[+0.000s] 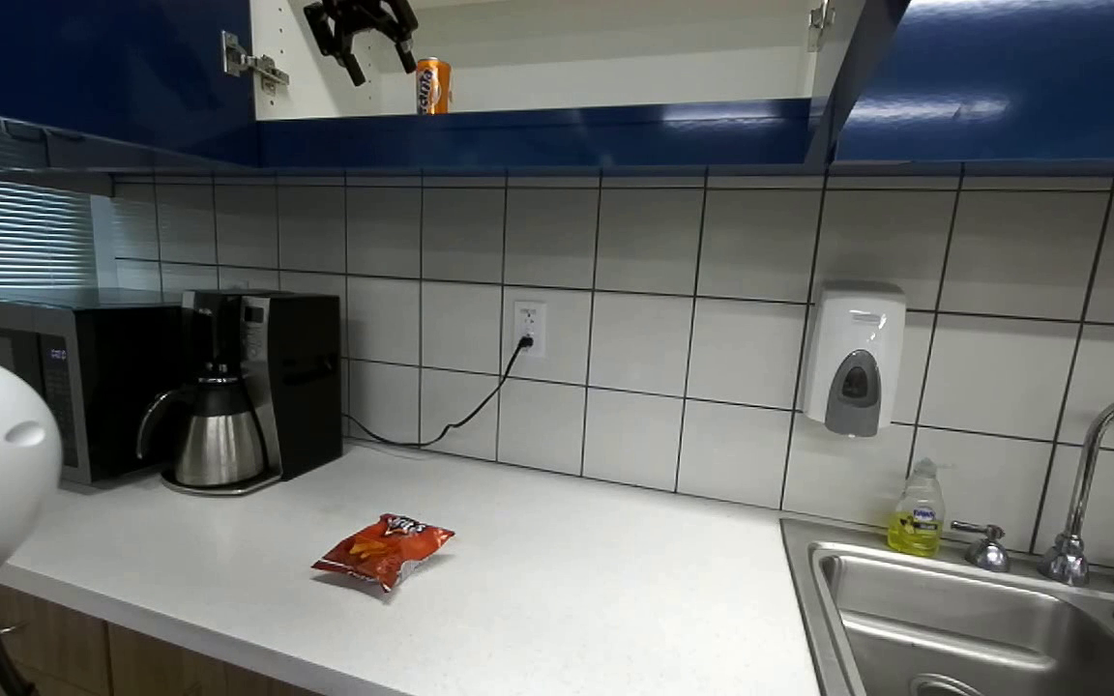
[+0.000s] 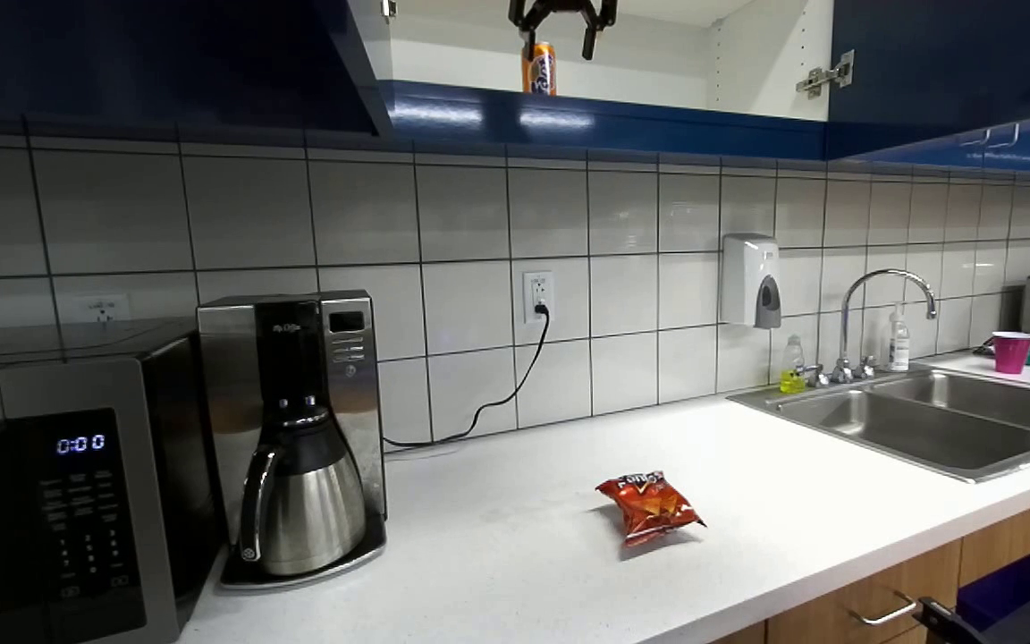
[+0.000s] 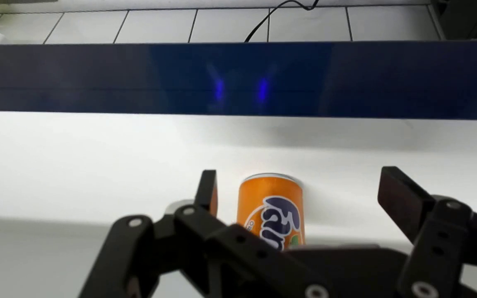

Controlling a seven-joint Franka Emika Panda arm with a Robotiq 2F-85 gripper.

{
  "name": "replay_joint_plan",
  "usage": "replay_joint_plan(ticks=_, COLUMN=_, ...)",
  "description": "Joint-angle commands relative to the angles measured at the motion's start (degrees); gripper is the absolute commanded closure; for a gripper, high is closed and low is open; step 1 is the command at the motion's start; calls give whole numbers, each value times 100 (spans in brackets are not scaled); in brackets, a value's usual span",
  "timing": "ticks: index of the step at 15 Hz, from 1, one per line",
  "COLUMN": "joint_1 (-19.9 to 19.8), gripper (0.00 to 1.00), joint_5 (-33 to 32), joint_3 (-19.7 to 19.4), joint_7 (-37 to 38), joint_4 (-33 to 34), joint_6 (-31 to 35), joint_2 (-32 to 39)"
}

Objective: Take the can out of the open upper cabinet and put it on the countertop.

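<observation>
The orange can [image 1: 433, 87] stands upright on the floor of the open upper cabinet [image 1: 615, 58], near the front edge. It also shows in an exterior view [image 2: 540, 70] and in the wrist view [image 3: 270, 203], where the gripper's linkage hides part of it. My gripper [image 1: 383, 73] is open and empty in the cabinet opening, its fingertips pointing down around the height of the can's top. In the wrist view the can appears between the fingers [image 3: 298, 188], nearer the left finger, with gaps on both sides. The white countertop [image 2: 497, 555] lies well below the cabinet.
The cabinet's blue front edge [image 3: 238, 78] runs in front of the can. A red-orange snack packet [image 2: 651, 508] lies on the countertop. A coffee maker [image 1: 286, 377] and microwave [image 2: 77, 483] stand at one end, a steel sink [image 1: 799, 580] at the other. A soap dispenser [image 1: 855, 358] hangs on the wall.
</observation>
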Motion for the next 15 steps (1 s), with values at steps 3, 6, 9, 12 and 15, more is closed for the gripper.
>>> replay_joint_plan(ticks=3, joint_1=133, gripper=0, joint_5=-171, joint_3=-126, joint_7=239, joint_4=889, joint_6=-472, joint_2=551)
replay_joint_plan(ticks=6, joint_1=59, gripper=0, joint_5=-184, joint_3=-65, joint_7=293, joint_4=1162, joint_6=-556, joint_2=759)
replay_joint_plan(ticks=9, joint_1=81, gripper=0, joint_5=-284, joint_3=-70, joint_7=340, joint_4=1462, joint_6=-630, joint_2=987)
replay_joint_plan(ticks=12, joint_1=107, gripper=0, joint_5=-378, joint_3=-74, joint_7=371, joint_4=1724, joint_6=-680, joint_2=1181)
replay_joint_plan(ticks=15, joint_1=136, gripper=0, joint_5=-395, joint_3=-81, joint_7=371, joint_4=1941, joint_6=-707, joint_2=1357)
